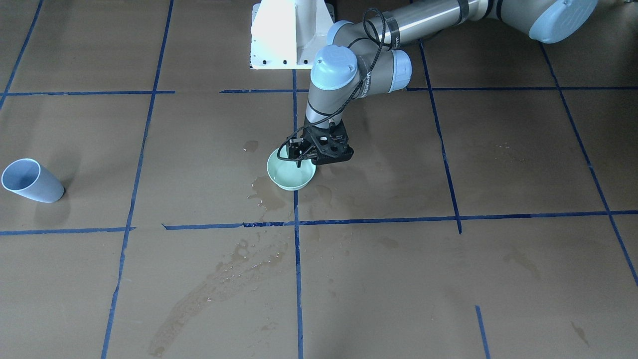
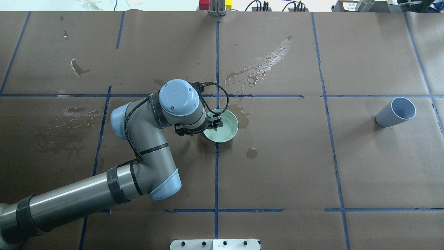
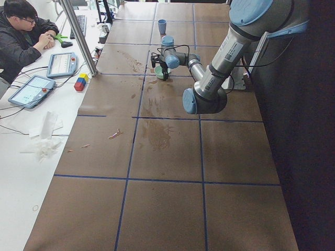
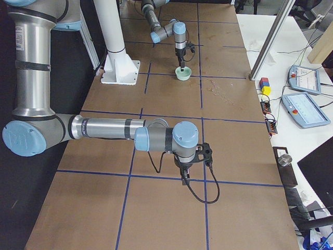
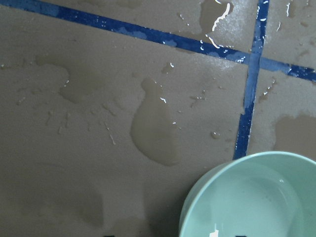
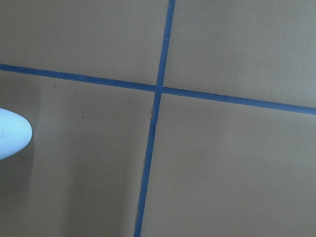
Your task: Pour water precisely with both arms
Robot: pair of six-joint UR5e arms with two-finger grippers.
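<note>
Left gripper (image 2: 215,123) at rim of one mint bowl (image 2: 227,134) of water (image 5: 256,207), grip unclear, right gripper (image 4: 185,176) away from it, one grey-blue cup (image 2: 395,113) well apart.

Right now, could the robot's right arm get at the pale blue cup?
Probably yes. The cup stands alone on that arm's side, and the right gripper hangs nearby with nothing seen between.

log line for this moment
left gripper at bowl rim | water in bowl | cup upright, untouched | right gripper away from bowl
</note>
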